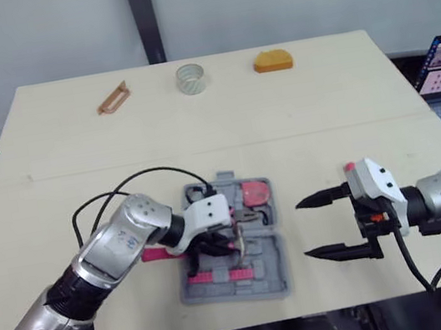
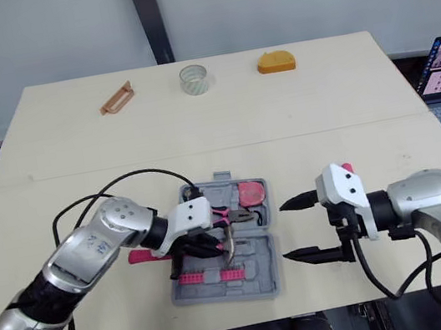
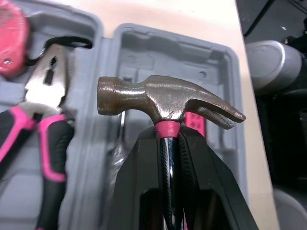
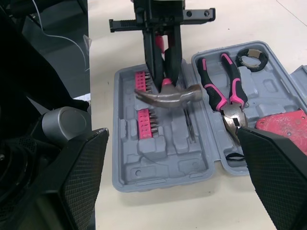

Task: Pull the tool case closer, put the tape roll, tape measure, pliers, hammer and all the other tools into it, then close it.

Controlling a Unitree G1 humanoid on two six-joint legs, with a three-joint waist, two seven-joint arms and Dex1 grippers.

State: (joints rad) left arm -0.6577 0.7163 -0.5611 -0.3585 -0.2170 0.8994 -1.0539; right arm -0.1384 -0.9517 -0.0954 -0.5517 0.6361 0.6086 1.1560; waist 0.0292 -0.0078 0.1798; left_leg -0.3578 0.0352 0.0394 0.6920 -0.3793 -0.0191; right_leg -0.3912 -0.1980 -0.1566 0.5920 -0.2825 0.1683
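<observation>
Hammer (image 3: pixel 163 98) is clamped at the neck by left end effector (image 3: pixel 169 139); judged head-heavy, rigid. Right end effector (image 1: pixel 303 228) is spread wide, empty.

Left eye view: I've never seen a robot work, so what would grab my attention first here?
The open grey tool case near the front edge of the table stands out, with pink-handled pliers lying in it. Over it, the left end effector grips a hammer just under its head. The right end effector hangs open beside the case, and a clear glass sits at the far edge.
</observation>
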